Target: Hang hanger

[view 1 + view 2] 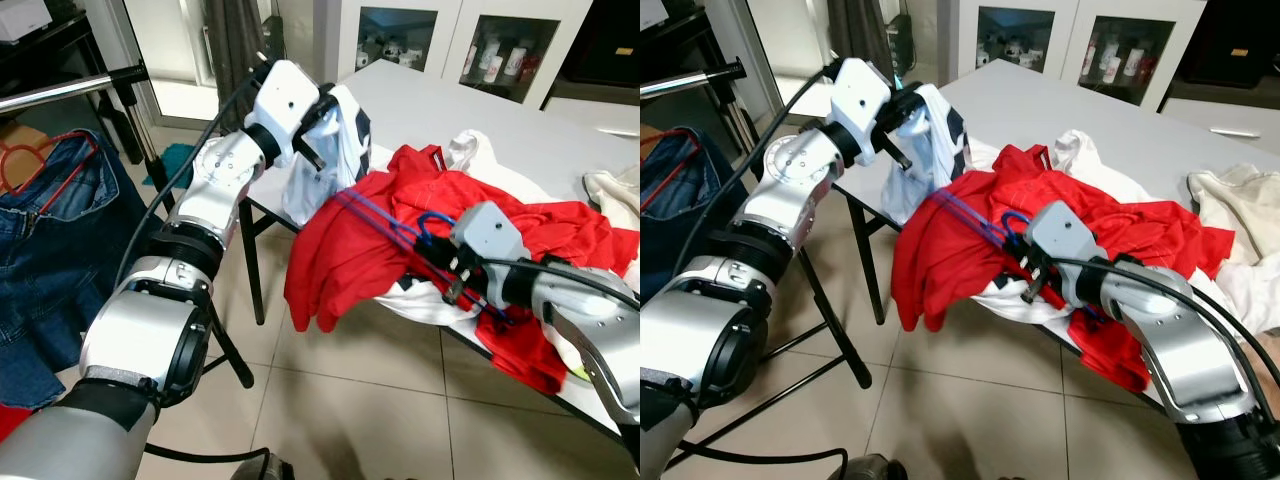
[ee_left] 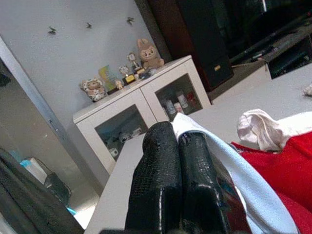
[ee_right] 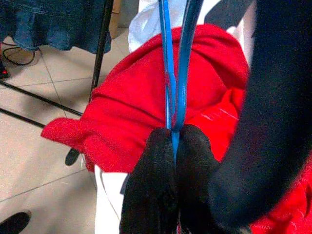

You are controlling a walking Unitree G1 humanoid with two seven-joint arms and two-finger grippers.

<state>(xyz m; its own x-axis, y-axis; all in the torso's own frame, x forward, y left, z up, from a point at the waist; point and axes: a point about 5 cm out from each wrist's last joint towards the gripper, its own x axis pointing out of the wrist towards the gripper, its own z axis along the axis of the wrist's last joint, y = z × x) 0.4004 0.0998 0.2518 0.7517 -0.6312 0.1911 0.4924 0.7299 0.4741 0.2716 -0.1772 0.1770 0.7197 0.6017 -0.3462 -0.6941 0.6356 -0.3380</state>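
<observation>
Head views: the left gripper (image 1: 318, 128) is clamped on a white garment (image 1: 322, 150) at the table (image 1: 1110, 125) edge; the right gripper (image 1: 1032, 272) pinches a blue hanger (image 1: 385, 228) over one red shirt (image 1: 350, 245). Right wrist view: fingers (image 3: 153, 183) together on the hanger's two blue wires, shirt beneath.

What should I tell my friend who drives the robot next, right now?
Left claw: shut on the white shirt, lifted at the table's corner.
Right claw: shut on the blue hanger, which is over the red shirt draped over the table's edge.
Clothes rail stands to the robot's left, with jeans already hung on a red hanger.
Done: blue hanger gripped.
Left: carry it to the rail and hook it on.
</observation>
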